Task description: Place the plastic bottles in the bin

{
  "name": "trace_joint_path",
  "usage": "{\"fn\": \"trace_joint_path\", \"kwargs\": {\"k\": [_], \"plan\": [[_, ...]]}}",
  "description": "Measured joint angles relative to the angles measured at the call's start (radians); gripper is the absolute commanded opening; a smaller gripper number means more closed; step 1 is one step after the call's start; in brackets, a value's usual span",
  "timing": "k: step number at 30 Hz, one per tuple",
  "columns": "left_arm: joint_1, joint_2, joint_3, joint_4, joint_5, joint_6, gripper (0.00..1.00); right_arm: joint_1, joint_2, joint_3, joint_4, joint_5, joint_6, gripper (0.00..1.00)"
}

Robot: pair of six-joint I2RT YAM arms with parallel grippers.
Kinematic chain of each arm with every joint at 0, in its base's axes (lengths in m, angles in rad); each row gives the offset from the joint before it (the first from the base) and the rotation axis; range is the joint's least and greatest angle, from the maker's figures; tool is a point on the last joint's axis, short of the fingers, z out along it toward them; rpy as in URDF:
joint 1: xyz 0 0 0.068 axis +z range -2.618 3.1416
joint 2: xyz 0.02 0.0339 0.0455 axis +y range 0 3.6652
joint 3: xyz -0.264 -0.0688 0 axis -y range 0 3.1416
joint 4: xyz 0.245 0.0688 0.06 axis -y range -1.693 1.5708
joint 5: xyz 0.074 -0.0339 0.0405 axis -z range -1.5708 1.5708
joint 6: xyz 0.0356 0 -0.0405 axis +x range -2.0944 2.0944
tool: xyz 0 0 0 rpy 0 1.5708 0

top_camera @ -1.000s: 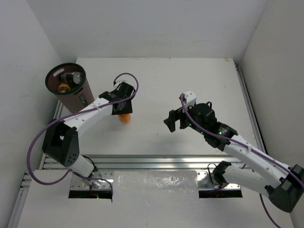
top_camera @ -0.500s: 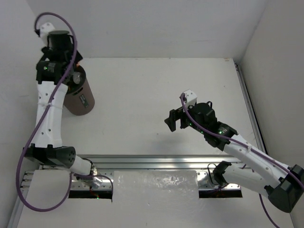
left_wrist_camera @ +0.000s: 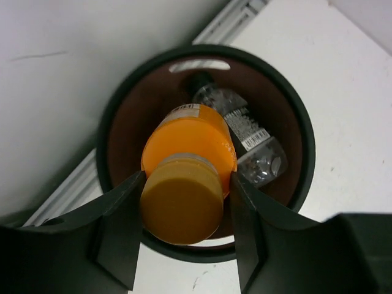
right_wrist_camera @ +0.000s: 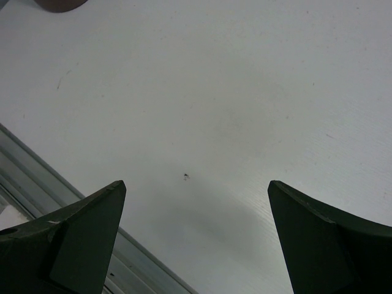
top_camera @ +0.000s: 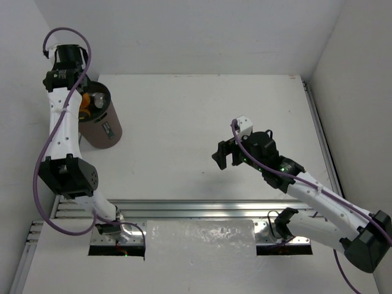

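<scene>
The dark brown bin (top_camera: 103, 128) stands at the table's far left; the left wrist view looks straight down into it (left_wrist_camera: 306, 141). My left gripper (top_camera: 84, 98) hangs over its mouth, shut on an orange bottle (left_wrist_camera: 190, 138) with a yellow-orange cap (left_wrist_camera: 181, 207), held neck-up between the fingers (left_wrist_camera: 119, 226) above the bin's opening. A clear bottle with a black cap (left_wrist_camera: 245, 125) lies inside the bin. My right gripper (top_camera: 222, 156) is open and empty above the bare table in mid-right (right_wrist_camera: 196, 233). No other bottles show on the table.
White walls close in the table on the left, back and right. An aluminium rail (top_camera: 202, 205) runs along the near edge, and another (top_camera: 321, 131) along the right side. The bin sits close to the left wall.
My left arm has swung from the table's middle up and left over the bin, carrying the orange bottle off the table. The right arm has not moved.
</scene>
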Motion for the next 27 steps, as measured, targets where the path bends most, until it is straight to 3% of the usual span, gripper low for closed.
{"fn": "trace_joint_path", "kwargs": {"k": [1, 3, 4, 18, 22, 27], "plan": [[0.000, 0.003, -0.017, 0.005, 0.009, 0.002, 0.65, 0.000, 0.001, 0.000, 0.000, -0.003, 0.000, 0.99], [0.000, -0.002, -0.059, 0.008, 0.028, 0.005, 0.81, 0.000, 0.004, 0.000, 0.000, -0.007, 0.000, 0.99], [0.000, -0.005, -0.073, 0.008, 0.034, 0.008, 0.98, 0.000, 0.005, 0.000, 0.000, -0.008, 0.000, 0.99], [-0.010, -0.119, -0.089, 0.014, 0.069, 0.006, 1.00, 0.000, 0.010, 0.000, 0.000, -0.022, 0.000, 0.99], [-0.055, -0.295, -0.146, 0.060, 0.095, 0.006, 1.00, 0.000, 0.003, 0.003, -0.037, -0.006, 0.005, 0.99], [-0.100, -0.679, -0.463, 0.205, 0.282, 0.013, 0.99, 0.000, -0.036, 0.091, -0.211, 0.097, 0.022, 0.99]]}}
